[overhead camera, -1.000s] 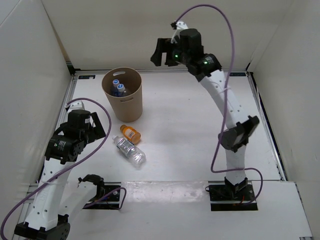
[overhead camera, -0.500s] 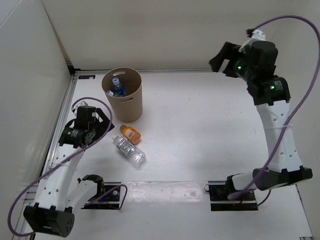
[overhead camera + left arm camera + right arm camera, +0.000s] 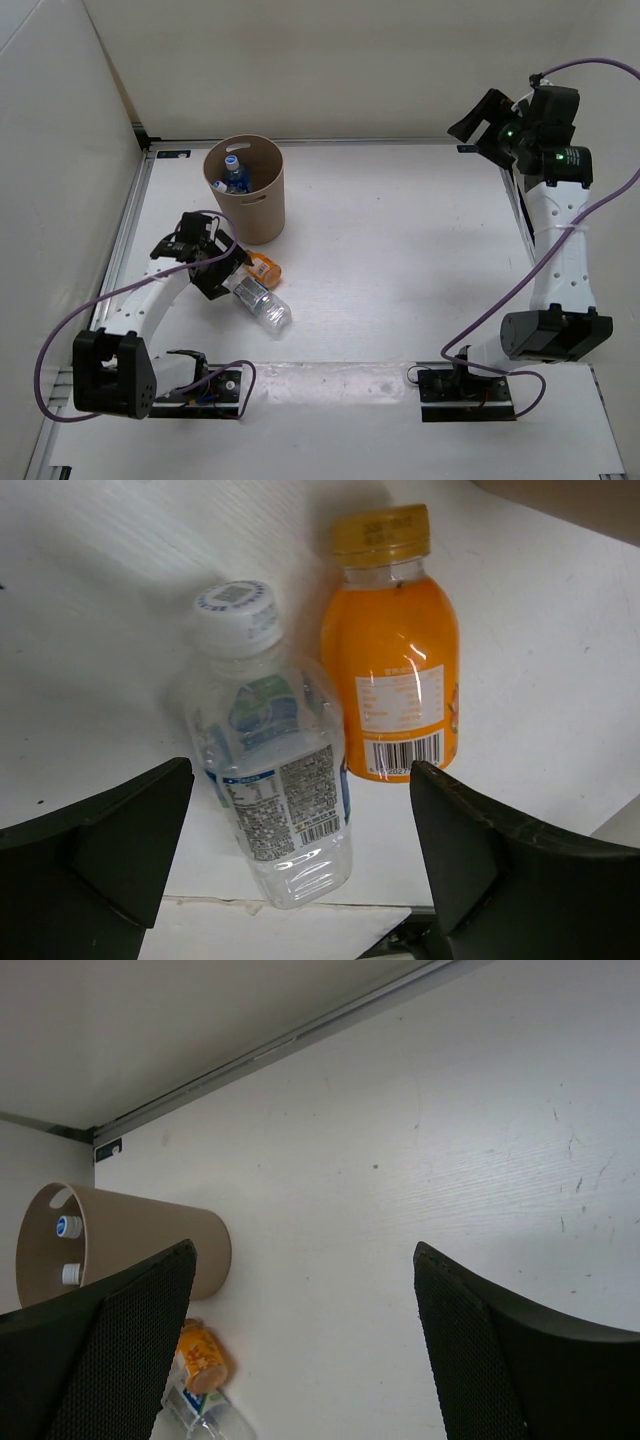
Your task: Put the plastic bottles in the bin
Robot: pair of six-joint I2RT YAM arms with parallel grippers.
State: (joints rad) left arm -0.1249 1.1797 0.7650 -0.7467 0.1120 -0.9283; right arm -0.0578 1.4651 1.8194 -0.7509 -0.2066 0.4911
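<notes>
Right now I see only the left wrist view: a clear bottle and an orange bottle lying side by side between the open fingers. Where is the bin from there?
Observer: The bin stands upright just beyond the orange bottle, on its cap side.
Operator: Is something inside it?
Observer: Yes, two bottles are inside it.
Operator: And the right arm, is it in my way?
Observer: No. The right gripper is raised at the far right, open and empty.
</notes>
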